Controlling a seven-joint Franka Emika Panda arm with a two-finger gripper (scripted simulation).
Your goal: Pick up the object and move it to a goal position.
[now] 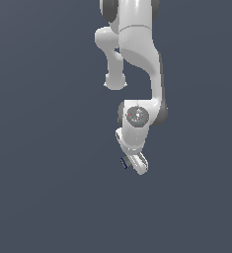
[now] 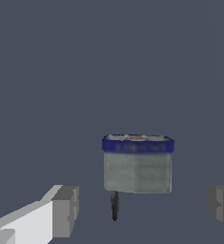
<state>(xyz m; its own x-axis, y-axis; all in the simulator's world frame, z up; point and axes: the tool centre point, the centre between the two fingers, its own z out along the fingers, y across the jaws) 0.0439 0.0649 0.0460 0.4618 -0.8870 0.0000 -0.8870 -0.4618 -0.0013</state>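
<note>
The object (image 2: 137, 164) is a small grey block with a dark blue band along one edge and a thin dark stub sticking out of it. In the wrist view it lies on the flat grey surface ahead of my gripper (image 2: 144, 209), roughly in line with the gap between the two grey fingertips (image 2: 66, 209), which stand wide apart and touch nothing. In the exterior view the object (image 1: 124, 162) shows as a tiny blue speck just to the exterior view's left of the white gripper (image 1: 139, 165), whose fingers are hidden by the hand.
The white arm (image 1: 137, 59) reaches in from the upper edge of the exterior view. A plain dark grey surface (image 1: 48, 173) fills everything else.
</note>
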